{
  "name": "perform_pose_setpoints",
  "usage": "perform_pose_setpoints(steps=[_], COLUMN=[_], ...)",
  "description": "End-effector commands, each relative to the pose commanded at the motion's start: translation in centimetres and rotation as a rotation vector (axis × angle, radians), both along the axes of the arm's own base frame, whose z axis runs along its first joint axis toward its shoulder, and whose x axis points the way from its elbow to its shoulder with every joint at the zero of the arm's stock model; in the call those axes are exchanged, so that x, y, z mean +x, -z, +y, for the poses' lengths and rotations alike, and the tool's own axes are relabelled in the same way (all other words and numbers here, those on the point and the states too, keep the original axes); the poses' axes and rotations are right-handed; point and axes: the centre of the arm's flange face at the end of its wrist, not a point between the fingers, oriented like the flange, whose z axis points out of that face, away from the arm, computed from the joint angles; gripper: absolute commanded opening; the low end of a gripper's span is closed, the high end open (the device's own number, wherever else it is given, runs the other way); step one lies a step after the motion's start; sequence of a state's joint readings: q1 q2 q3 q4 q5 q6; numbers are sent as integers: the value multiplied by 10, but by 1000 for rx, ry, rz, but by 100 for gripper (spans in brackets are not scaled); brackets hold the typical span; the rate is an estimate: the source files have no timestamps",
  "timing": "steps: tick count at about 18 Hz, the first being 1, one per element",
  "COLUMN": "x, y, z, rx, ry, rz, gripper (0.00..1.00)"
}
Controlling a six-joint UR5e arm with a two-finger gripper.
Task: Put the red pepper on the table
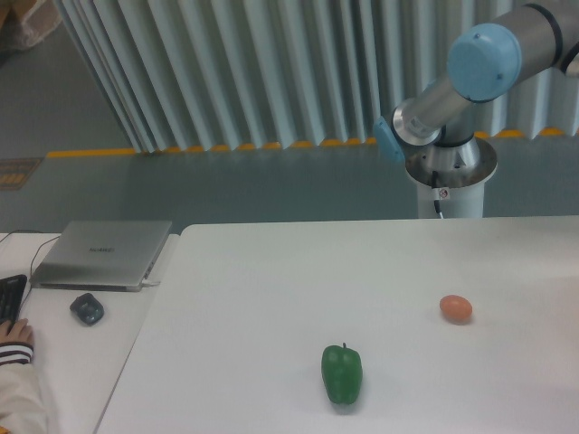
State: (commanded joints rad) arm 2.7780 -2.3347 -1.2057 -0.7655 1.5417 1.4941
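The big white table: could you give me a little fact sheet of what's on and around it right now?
table: white table, rounded corners
on it: green bell pepper near the front; small orange egg-shaped object to its right, apart from it
red pepper: not in view
robot arm: arm raised behind the far edge, on its pedestal
claw: out of frame
side desk: closed grey laptop, mouse, keyboard edge, a person's hand

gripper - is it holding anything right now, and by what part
Cannot be told: the gripper is out of frame, only the arm shows. No red pepper is visible; the table holds just a green pepper and an orange egg-shaped object.
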Motion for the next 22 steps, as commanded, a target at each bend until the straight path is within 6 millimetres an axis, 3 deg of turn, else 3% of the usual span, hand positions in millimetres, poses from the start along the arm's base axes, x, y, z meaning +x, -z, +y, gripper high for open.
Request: perform_pose_setpoints(steps=[5,6,9,10,12,16,19,22], x=[1,3,7,10,12,15,16,22], y=[3,2,-5,-6,-10,-12,-21,-42], z=[0,-1,-1,-1,-2,-2,-2,-6], rx=[-4,-4,-4,-4,-1,1,4,-5], ry=[3,1,4,6,-3,-12,-10,-12], rz=[-7,-8,-8,-10,-10,-12,-4,-26], gripper=[99,85,56,50,48,29,29,29])
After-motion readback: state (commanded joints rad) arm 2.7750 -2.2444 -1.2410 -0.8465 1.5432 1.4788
